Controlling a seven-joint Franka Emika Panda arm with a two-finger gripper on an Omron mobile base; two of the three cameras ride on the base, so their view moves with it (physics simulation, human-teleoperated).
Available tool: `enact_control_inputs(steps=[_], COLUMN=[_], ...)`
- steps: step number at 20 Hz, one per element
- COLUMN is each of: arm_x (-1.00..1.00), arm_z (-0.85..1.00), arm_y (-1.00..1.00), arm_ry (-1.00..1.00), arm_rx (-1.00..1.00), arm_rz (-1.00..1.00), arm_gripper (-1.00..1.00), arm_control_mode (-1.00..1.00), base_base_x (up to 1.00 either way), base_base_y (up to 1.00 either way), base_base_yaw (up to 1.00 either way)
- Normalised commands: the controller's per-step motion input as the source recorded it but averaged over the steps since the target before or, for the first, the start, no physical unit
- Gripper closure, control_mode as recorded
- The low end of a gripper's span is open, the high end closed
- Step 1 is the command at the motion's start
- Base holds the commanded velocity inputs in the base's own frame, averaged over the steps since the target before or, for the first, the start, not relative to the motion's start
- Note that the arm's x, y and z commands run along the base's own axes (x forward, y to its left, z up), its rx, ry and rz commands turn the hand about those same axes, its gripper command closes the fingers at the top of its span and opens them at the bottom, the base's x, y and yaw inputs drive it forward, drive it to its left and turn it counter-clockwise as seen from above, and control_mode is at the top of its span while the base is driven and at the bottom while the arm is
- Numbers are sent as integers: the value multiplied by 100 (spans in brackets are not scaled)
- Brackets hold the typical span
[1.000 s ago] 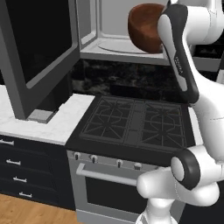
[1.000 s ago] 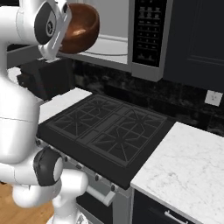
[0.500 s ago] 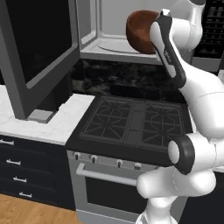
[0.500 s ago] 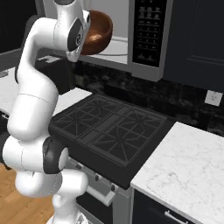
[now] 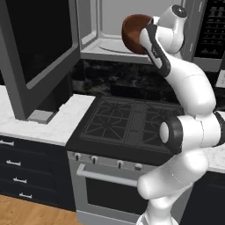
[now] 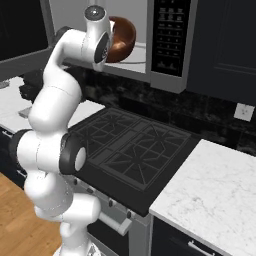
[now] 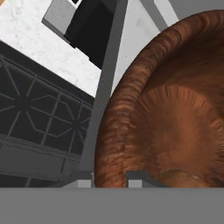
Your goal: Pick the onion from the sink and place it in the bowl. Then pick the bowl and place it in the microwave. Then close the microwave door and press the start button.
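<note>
The bowl (image 5: 134, 33) is held up high at the front opening of the microwave (image 5: 132, 26), just above the cavity floor w/ the glass turntable (image 5: 115, 46) seen beneath and behind it. In the right base view the bowl (image 6: 121, 38) is seen tilted, its opening turned partly sideways, w/ the arm's wrist in front of it. The gripper (image 7: 110, 178) is seen clamped on the bowl's rim, jaws narrow, one fingertip either side of the wall; the reddish-brown wood-like inside of the bowl (image 7: 175, 109) is shown close up in the hand view. An orange-tan curved patch at the bowl's bottom is glimpsed there; whether it is the onion cannot be told. The microwave door (image 5: 37, 52) is swung wide open to the left, over the counter (image 5: 39, 127). The stove (image 5: 132, 123) lies below the bowl.
</note>
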Motion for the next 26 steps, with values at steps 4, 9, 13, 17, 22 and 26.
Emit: enact_control_inputs(steps=[4, 9, 13, 17, 22, 26], arm_x=[61, 52, 58, 13, -2, -14], arm_z=[0, 0, -7, -57, -27, 0], arm_y=[-1, -2, 0, 18, 31, 40], arm_ry=[-2, 0, 0, -21, -29, -37], arm_rx=[0, 0, 0, -5, -5, -9], arm_rz=[0, 2, 2, 0, 0, 0], arm_gripper=[100, 100, 100, -100, -100, -100], arm_control_mode=[-100, -100, -100, -100, -100, -100], base_base_x=[0, 0, 0, 0, 0, 0], base_base_y=[0, 0, 0, 0, 0, 0], base_base_yaw=[0, 0, 0, 0, 0, 0])
